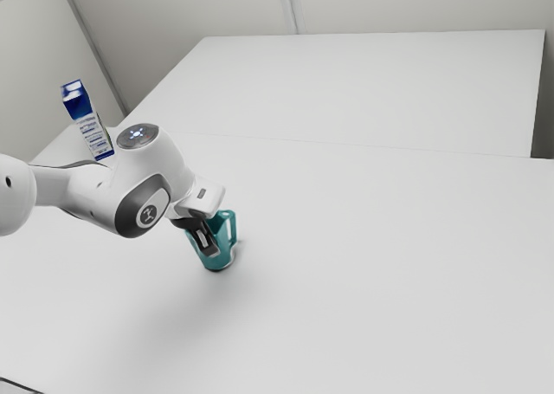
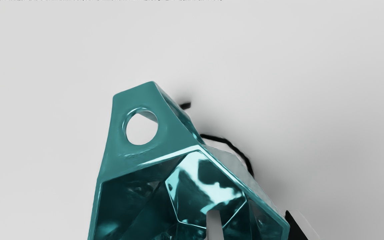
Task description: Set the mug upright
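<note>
Left of centre in the exterior view, mug (image 1: pixel 227 254) sits right at my hand (image 1: pixel 205 239), mouth up, axis near vertical. Can't tell opening or hold.

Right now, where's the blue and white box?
In the exterior view, the blue and white box is toward the left, just beyond the arm and farther from the camera than the teal mug.

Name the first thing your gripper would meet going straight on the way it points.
Probably the mug, on its inside: one finger reaches into it, though depth is unclear.
</note>
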Available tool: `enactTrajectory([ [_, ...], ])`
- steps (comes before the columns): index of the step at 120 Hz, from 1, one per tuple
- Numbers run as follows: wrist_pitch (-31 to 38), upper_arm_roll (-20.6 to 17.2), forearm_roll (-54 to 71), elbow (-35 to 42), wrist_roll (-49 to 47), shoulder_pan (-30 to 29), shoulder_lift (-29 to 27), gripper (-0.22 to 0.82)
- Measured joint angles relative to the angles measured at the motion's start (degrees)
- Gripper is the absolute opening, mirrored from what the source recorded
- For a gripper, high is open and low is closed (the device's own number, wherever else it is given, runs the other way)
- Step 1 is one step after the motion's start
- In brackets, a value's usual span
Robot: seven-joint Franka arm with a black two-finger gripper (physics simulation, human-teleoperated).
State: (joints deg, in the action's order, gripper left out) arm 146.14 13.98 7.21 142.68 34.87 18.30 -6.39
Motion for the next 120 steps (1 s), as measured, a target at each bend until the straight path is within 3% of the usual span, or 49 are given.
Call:
enactTrajectory([
  [83,-6.10,-0.40,-1.03,-3.01,-1.30,-0.07,-2.52,0.19],
  [120,-13.29,-1.66,-5.21,-12.23,-2.37,0.68,-2.54,0.22],
])
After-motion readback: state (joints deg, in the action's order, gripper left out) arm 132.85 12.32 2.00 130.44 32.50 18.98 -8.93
